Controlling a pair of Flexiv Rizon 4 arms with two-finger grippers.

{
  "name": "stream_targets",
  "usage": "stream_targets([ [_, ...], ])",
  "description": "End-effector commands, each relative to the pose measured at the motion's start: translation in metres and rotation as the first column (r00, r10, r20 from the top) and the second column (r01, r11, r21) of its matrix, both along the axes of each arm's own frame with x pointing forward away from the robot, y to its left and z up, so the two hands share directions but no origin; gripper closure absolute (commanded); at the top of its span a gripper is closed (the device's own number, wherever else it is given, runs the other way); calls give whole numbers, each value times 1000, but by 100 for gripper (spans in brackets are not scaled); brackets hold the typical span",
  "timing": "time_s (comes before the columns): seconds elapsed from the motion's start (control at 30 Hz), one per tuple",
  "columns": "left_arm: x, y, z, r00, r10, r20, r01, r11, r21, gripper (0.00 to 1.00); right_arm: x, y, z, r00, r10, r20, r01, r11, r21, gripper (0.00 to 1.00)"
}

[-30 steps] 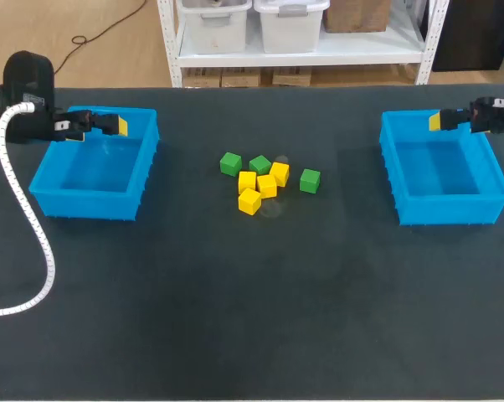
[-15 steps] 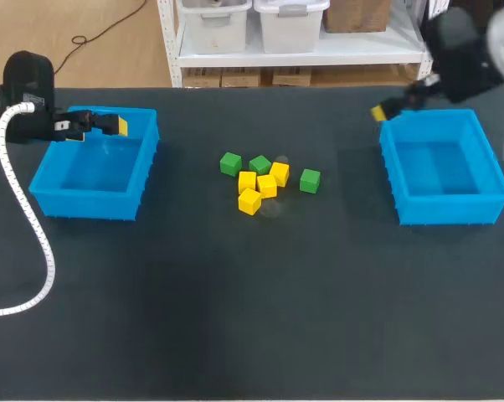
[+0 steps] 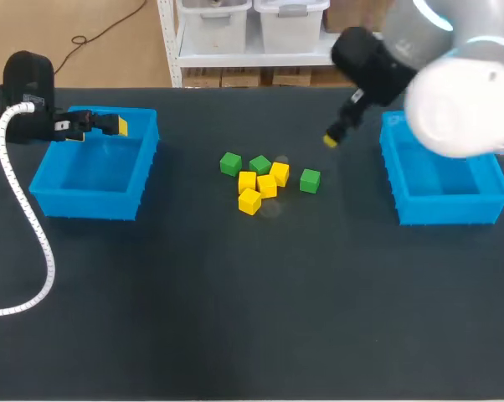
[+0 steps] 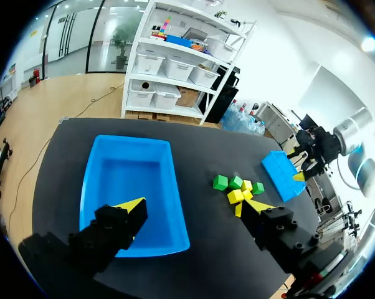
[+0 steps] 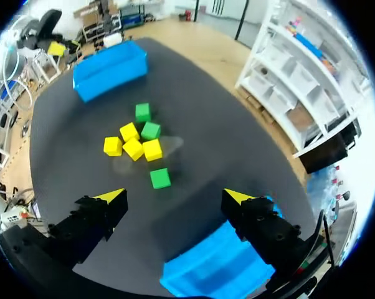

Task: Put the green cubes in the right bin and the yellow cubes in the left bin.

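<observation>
Change: the right arm point(image 3: 453, 92) is swinging away from the right bin point(image 3: 400, 197) toward the middle, and the right gripper point(image 3: 330, 141) is now hanging just beyond the rightmost green cube point(image 3: 310, 180). A first green pick is probably starting.
Claws: both are standing apart and holding nothing. The left gripper point(image 3: 118, 126) is staying over the left bin point(image 3: 145, 163).
Cubes: three green cubes point(image 3: 230, 163) and four yellow cubes point(image 3: 267, 186) are lying clustered between the bins.
Bins: both are showing bare blue floors, with no cubes inside.

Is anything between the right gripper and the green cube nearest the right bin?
Nothing visible. The open right gripper hangs over bare table, with the green cube just ahead of its fingers.
</observation>
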State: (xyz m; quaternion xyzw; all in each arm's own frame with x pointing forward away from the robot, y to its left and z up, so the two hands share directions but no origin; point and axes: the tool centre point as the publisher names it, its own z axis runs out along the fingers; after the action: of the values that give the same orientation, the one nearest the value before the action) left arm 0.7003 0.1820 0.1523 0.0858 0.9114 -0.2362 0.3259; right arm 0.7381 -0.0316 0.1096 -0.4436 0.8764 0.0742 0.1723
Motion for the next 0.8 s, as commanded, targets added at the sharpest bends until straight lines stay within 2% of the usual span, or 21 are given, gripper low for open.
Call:
stream_targets([
  [0.03,0,1,-1,1000,-1,2,1,1000,-2,0,5,14,-26,998,16,-69,-20,998,-52,0],
  [0.37,0,1,-1,1000,-1,2,1,1000,-2,0,-6,27,-75,993,21,-119,-32,996,-88,0],
  [0.8,0,1,-1,1000,-1,2,1,1000,-2,0,4,27,-117,986,-37,-165,13,989,-148,0],
])
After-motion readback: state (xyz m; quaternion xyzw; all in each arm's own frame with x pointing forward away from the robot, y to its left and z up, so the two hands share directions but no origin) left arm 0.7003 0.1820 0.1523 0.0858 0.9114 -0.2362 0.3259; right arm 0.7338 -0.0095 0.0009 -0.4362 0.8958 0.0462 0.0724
